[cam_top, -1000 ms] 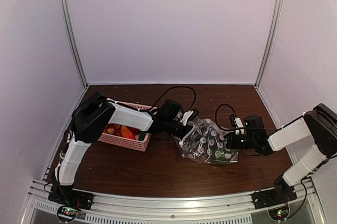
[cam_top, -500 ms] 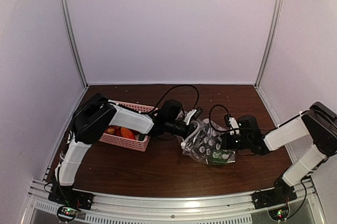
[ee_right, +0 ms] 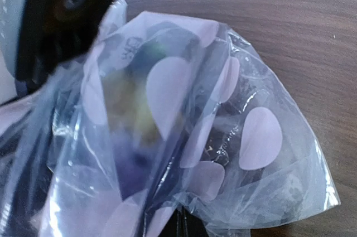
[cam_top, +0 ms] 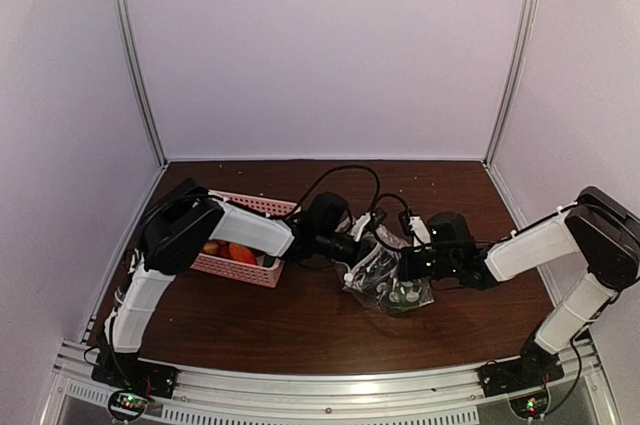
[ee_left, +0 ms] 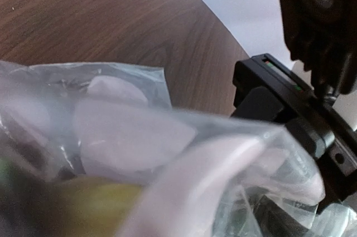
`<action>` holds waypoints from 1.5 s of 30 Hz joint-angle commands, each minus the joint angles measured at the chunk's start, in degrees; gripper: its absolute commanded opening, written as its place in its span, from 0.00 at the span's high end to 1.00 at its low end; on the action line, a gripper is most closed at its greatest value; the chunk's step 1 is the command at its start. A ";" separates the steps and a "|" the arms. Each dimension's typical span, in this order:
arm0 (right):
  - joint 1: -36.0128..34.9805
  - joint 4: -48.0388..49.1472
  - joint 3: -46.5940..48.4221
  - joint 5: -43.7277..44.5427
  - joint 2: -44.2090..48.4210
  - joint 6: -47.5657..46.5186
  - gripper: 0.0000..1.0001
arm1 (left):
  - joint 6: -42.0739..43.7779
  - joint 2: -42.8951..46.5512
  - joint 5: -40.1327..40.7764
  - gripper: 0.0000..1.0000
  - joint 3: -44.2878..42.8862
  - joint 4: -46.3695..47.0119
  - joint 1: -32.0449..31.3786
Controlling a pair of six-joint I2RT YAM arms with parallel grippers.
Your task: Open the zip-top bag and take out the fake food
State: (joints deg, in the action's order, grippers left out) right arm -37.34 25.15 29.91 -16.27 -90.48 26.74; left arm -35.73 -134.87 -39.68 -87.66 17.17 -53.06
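Observation:
The zip-top bag point(cam_top: 381, 271), clear with white dots, is bunched up on the table between my two grippers. My left gripper point(cam_top: 361, 236) is open at its upper left edge. My right gripper point(cam_top: 408, 267) presses into its right side. In both wrist views the bag point(ee_left: 128, 136) point(ee_right: 245, 136) fills much of the frame and hides the fingers. Fake food shows through the plastic as a green piece point(cam_top: 405, 295), a yellow-green blur point(ee_left: 83, 203) and yellow-green and purple shapes point(ee_right: 134, 114). More fake food point(cam_top: 238, 251), orange and red, lies in the pink basket.
The pink perforated basket point(cam_top: 235, 268) stands left of the bag, under my left forearm. Black cables point(cam_top: 345, 173) loop over the table behind the grippers. The right gripper's black body point(ee_left: 290, 103) is close to the left wrist camera.
My right gripper has moved left toward the left gripper, pushing the bag's right side in. The bag is now more bunched and narrower. The left gripper shifted slightly right.

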 commanded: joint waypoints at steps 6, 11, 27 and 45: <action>-1.16 1.67 1.98 -0.91 1.83 -1.27 1.00 | 1.18 0.81 0.99 0.30 1.03 1.87 -0.63; 2.97 0.74 -2.48 -0.46 6.42 -1.17 1.00 | 3.55 4.88 4.50 0.39 4.00 -0.51 0.58; 13.50 -5.70 -10.12 6.12 18.72 0.92 1.00 | 5.75 14.58 9.87 0.54 12.90 -1.78 4.53; 16.68 -7.58 -11.89 8.92 21.79 1.18 1.00 | 4.41 25.10 15.16 0.57 22.22 4.57 7.93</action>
State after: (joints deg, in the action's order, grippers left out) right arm -21.28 18.57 19.03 -8.80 -68.86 27.86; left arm -31.05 -113.89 -27.03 -67.75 16.64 -46.46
